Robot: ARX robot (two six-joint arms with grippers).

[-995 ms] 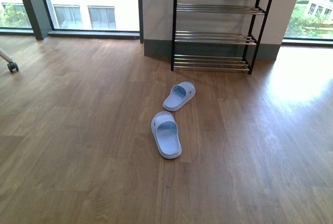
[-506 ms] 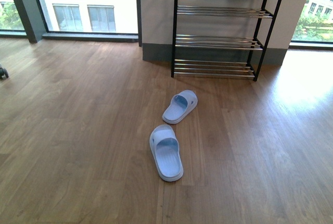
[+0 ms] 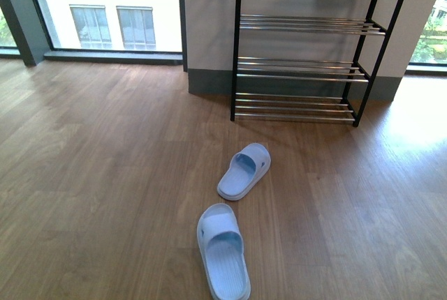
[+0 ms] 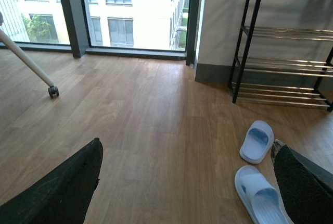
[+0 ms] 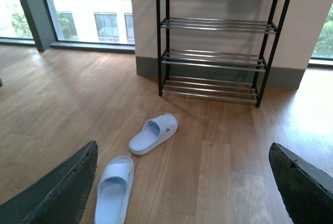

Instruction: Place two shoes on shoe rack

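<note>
Two pale-blue slides are lying on the floor [image 3: 105, 174] in front of the shoe rack [image 3: 237, 42]: the near slide [image 3: 223, 251] and the far slide [image 3: 244, 171]. I'm planning to centre over one strap before pinching. The left gripper [image 4: 186, 146] and right gripper [image 5: 183, 147] are gaping wide, gripping nothing.
</note>
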